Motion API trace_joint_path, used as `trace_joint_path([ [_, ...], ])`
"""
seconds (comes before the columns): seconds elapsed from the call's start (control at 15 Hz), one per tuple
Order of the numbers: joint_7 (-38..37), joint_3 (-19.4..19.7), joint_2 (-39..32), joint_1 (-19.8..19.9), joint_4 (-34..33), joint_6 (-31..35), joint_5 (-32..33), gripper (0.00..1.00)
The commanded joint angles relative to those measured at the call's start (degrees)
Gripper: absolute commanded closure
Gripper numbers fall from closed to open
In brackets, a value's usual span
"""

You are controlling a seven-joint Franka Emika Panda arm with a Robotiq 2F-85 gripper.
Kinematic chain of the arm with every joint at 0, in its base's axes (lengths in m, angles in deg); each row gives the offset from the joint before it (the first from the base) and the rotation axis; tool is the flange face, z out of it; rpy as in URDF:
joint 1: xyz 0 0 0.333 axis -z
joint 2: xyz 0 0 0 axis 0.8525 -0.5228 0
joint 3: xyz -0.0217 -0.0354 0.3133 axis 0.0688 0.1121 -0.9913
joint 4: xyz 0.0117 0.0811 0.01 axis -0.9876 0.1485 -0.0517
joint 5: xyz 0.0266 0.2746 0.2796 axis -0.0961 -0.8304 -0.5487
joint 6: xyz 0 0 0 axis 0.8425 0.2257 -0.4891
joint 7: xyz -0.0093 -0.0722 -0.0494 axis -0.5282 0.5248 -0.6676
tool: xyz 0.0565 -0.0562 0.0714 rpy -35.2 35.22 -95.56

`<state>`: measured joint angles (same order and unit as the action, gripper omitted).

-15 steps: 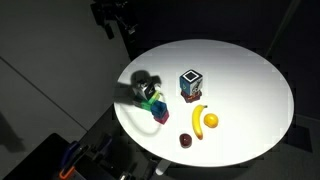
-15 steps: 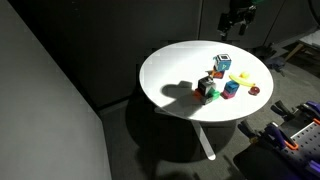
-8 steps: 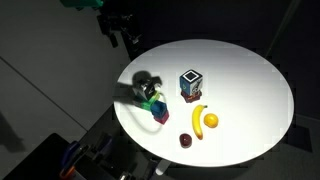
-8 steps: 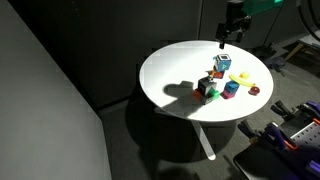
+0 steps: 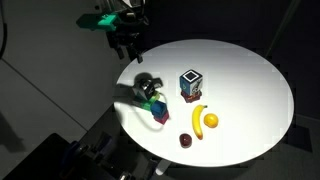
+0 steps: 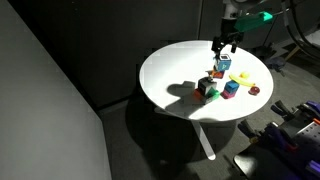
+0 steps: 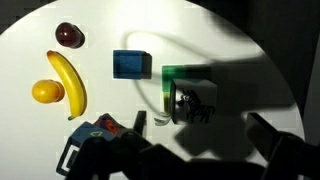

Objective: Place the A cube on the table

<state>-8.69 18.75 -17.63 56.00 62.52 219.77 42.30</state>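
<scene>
The A cube point(image 7: 190, 103), whitish with a zebra picture and greenish marks, sits against a green block point(image 7: 180, 74) in the wrist view. In an exterior view it is part of the small block stack point(image 5: 152, 97) near the table's edge, and it is too small there to make out. The round white table point(image 5: 245, 75) shows in both exterior views point(image 6: 170, 70). My gripper point(image 5: 128, 42) hangs above the table's edge, short of the stack, and also shows in the exterior view point(image 6: 222, 45). Its jaws point(image 7: 205, 135) are open and empty, with the A cube just beyond them.
A larger dark-framed cube point(image 5: 190, 82) stands mid-table on an orange block. A banana point(image 5: 197, 118), an orange point(image 5: 210, 121) and a dark red fruit point(image 5: 186, 140) lie near the front edge. A blue block point(image 7: 131, 64) lies beside the green block.
My gripper has come almost straight down. The objects on the table have not moved.
</scene>
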Motion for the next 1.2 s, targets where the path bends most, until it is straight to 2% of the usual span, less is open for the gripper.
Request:
trace_joint_path([
  [0.0, -0.02, 0.82, -2.32, -1.28, -0.23, 3.22, 1.38, 0.00],
  [0.67, -1.86, 2.66, -10.81, -4.76, -2.76, 8.88, 5.52, 0.00],
  [1.13, -4.27, 4.30, -15.61, -6.90, -6.70, 10.56, 5.73, 0.00],
])
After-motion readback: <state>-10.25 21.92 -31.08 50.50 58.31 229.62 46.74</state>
